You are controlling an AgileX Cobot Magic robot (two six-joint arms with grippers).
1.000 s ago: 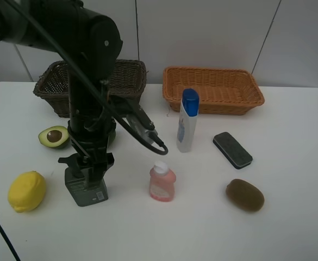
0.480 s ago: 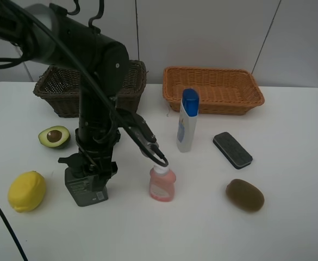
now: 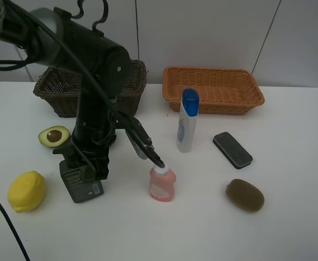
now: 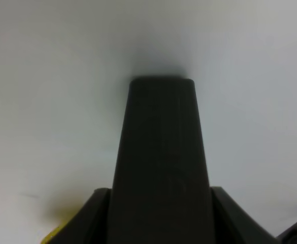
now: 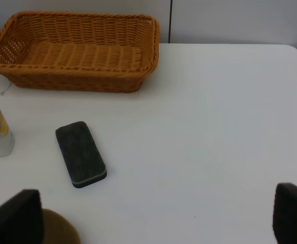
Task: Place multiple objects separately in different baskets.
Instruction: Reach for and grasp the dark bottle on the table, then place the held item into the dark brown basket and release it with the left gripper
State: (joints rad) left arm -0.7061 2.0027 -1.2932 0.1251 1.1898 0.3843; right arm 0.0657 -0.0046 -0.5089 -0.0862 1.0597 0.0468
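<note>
A white table (image 3: 289, 228). The dark brown basket (image 3: 49, 89) sits upper left, the orange-tan basket (image 3: 224, 106) upper middle. Lower left, the left end effector (image 3: 86, 163) grips the dark grey-green box beside the yellow lemon (image 3: 26, 191). The right end effector (image 5: 156, 216) gapes wide.

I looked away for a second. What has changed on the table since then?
The left gripper closed on the dark grey-green box, which shifted slightly toward the lemon. The avocado, pink bottle, white bottle, eraser, kiwi, dark basket and orange basket stayed put.
</note>
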